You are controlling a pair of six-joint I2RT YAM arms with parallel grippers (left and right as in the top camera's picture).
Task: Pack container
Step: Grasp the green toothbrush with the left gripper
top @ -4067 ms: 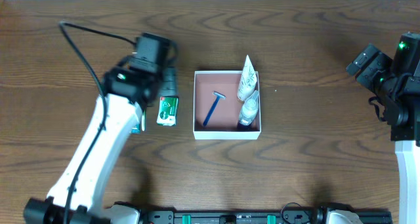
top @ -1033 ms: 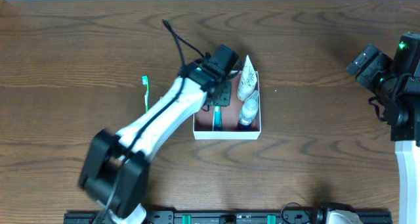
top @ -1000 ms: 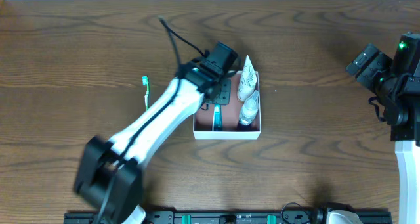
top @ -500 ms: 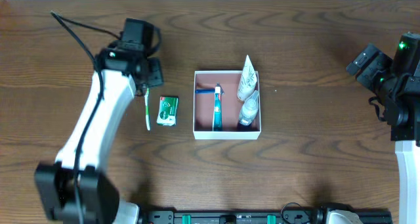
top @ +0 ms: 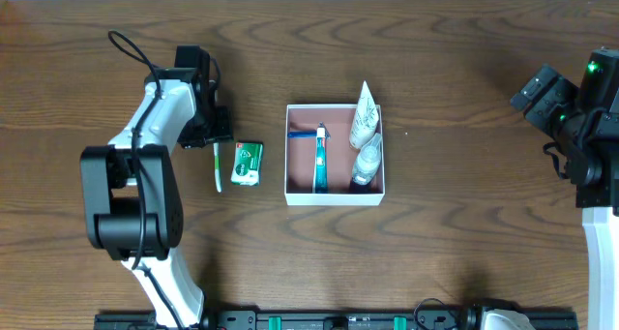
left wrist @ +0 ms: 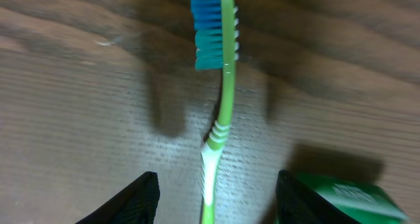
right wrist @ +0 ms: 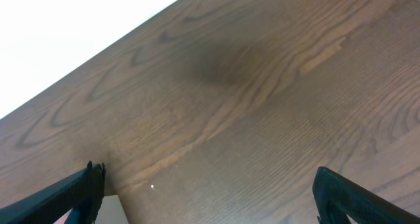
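The container (top: 334, 197), a white-walled square box with a pink-brown inside, sits mid-table. It holds a blue razor (top: 320, 162), a white tube (top: 363, 112) and a clear bottle (top: 366, 162). A green toothbrush (top: 218, 167) lies left of it on the wood. My left gripper (top: 215, 129) is open over the toothbrush's head end. In the left wrist view the toothbrush (left wrist: 226, 86) lies between the open fingers (left wrist: 216, 199) and nothing is gripped. My right gripper (top: 538, 90) is open and empty at the far right, with bare wood between its fingers (right wrist: 210, 194).
A small green packet (top: 248, 164) lies between the toothbrush and the container. It also shows in the left wrist view (left wrist: 341, 196) beside the right finger. The container's corner (right wrist: 110, 212) shows at the lower left of the right wrist view.
My left arm left the container and swung back left, ending over the toothbrush. The razor now lies straighter in the container. The right arm has not moved.
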